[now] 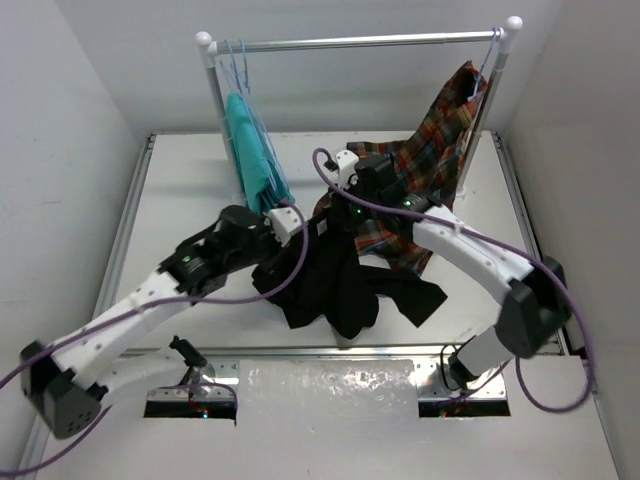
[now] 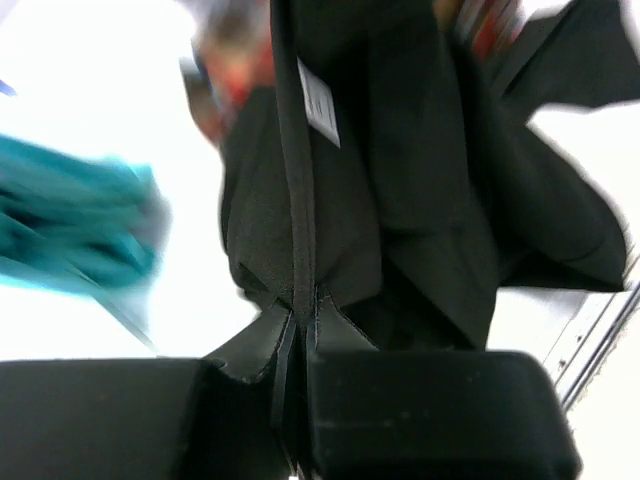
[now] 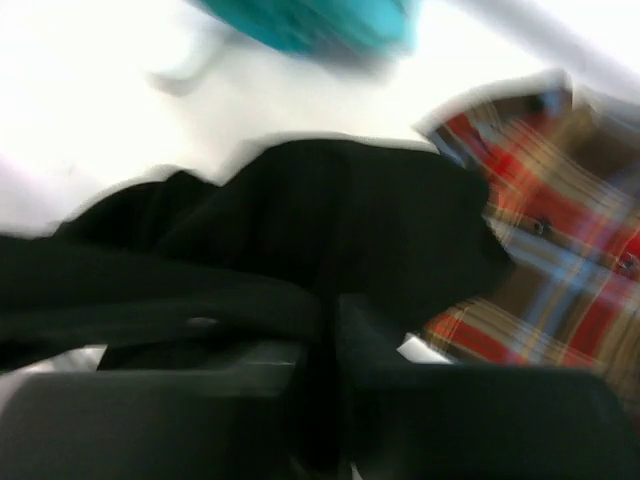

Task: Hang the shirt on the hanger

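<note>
Hanging from both arms, the shirt (image 1: 330,285) drooped in a dark bunch over the near middle of the tabletop (image 1: 180,190), and its lowest folds seemed to rest there. We saw the left pincer (image 2: 298,335) clamped on a hemmed edge of the black cloth, with a white label just above the grip. The right pincer (image 3: 325,330) stood narrow with black cloth lying over its fingers, but the blur kept us from telling whether it gripped.

Both pincers sat close together at the top of the bunch, so the cloth fell down and toward us from them. Just behind, to the right, the plaid shirt (image 1: 440,150) trailed up to the rail (image 1: 360,42). Farthest back, the hanger (image 1: 243,75) hung at the rail's left end, with the teal garment (image 1: 255,150) below it.

We judged that the shirt had to travel away and leftward, and that the left arm was the nearer one.
</note>
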Action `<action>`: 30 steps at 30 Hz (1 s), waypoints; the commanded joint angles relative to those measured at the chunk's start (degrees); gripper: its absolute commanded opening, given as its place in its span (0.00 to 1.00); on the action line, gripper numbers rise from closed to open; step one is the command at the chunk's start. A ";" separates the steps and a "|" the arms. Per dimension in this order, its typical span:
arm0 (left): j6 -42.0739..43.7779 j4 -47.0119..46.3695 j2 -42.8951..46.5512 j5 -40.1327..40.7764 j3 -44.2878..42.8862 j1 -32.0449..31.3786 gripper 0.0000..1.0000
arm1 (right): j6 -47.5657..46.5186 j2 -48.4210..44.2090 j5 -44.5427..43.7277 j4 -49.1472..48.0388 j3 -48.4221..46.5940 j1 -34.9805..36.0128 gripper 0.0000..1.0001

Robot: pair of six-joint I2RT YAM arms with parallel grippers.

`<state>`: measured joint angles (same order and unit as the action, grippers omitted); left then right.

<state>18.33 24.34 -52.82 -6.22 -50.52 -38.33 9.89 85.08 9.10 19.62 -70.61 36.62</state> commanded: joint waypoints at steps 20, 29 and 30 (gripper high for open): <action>-5.23 -8.78 -7.13 9.21 11.41 0.53 0.00 | 1.18 14.93 -7.60 -7.57 -41.15 2.57 0.76; -3.74 -9.92 -5.19 11.23 13.16 0.53 0.00 | 4.26 28.27 -10.17 -18.66 -53.19 3.54 0.46; -3.48 -10.10 -5.10 11.75 13.34 0.53 0.00 | 4.70 29.69 -9.38 -17.95 -55.06 3.54 0.46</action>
<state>13.78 17.43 -59.27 3.88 -38.00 -38.15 13.34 112.12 -1.34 5.45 -119.33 40.45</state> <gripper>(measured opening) 0.009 0.462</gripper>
